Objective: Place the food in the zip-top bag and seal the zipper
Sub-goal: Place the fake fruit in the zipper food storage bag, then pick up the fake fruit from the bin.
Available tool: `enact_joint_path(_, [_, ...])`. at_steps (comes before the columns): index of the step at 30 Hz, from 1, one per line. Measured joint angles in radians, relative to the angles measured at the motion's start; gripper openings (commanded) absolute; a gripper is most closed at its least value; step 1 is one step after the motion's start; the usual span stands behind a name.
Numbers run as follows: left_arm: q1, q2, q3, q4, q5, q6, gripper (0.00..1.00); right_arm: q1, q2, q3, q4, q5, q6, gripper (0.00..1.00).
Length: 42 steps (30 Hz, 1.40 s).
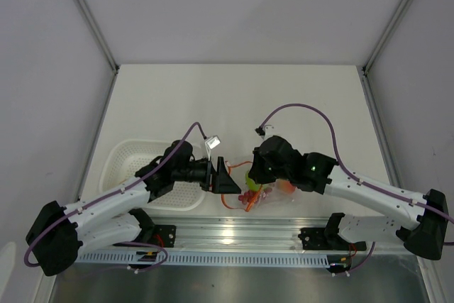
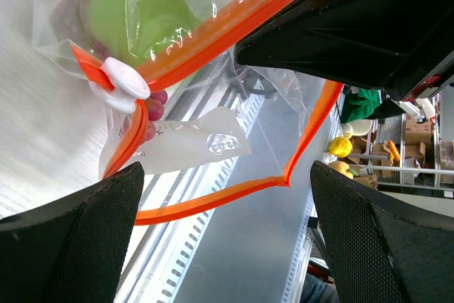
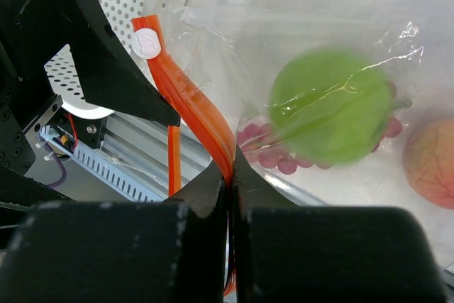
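The clear zip-top bag [image 1: 275, 196] lies near the table's front edge, and its mouth faces left. Inside it I see a green apple [image 3: 330, 108], red grapes [image 3: 273, 152] and a peach [image 3: 433, 164]. My right gripper [image 3: 233, 175] is shut on the orange zipper [image 3: 202, 115], a little way from its white slider [image 3: 147, 42]. My left gripper [image 2: 225, 168] stands open, its fingers [image 2: 71, 239] on either side of a loose loop of the zipper [image 2: 213, 200] and apart from it. The slider [image 2: 122, 83] sits up and to the left of those fingers. The bag's mouth gapes between the two strips.
A white perforated basket [image 1: 124, 157] stands at the left, behind my left arm. A metal rail [image 1: 234, 235] runs along the front edge just below the bag. The two grippers [image 1: 225, 175] [image 1: 253, 173] are close together over the bag's mouth.
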<state>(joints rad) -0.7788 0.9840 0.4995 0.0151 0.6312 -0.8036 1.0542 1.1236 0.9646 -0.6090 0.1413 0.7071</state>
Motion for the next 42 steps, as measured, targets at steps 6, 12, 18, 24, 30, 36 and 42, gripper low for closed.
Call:
enact_joint_path(6, [0.0,-0.001,0.0,-0.003,-0.001,0.0,1.0,-0.001,-0.002,-0.002,0.0,0.0,0.0,0.0])
enact_joint_path(12, [-0.002,-0.053,0.015,-0.081,-0.041,0.023,0.99,-0.002,-0.008,-0.002,-0.002,0.0,0.0,0.0])
enact_joint_path(18, [0.004,-0.169,0.153,-0.324,-0.263,0.079,0.99,-0.003,-0.019,-0.016,-0.001,0.0,0.0,0.0])
enact_joint_path(24, [0.115,-0.18,0.296,-0.608,-0.537,0.074,1.0,-0.003,-0.019,-0.018,-0.001,0.0,0.0,0.0])
enact_joint_path(30, [0.308,-0.1,0.322,-0.866,-0.729,0.018,1.0,-0.005,-0.019,-0.019,-0.001,0.0,0.0,0.0])
enact_joint_path(36, [0.397,-0.084,0.324,-1.069,-0.886,-0.117,1.0,-0.005,-0.022,-0.028,0.0,0.0,0.0,0.0])
enact_joint_path(42, [0.445,-0.216,0.324,-1.177,-1.008,-0.254,1.0,-0.005,-0.027,-0.029,-0.002,0.0,0.0,0.0])
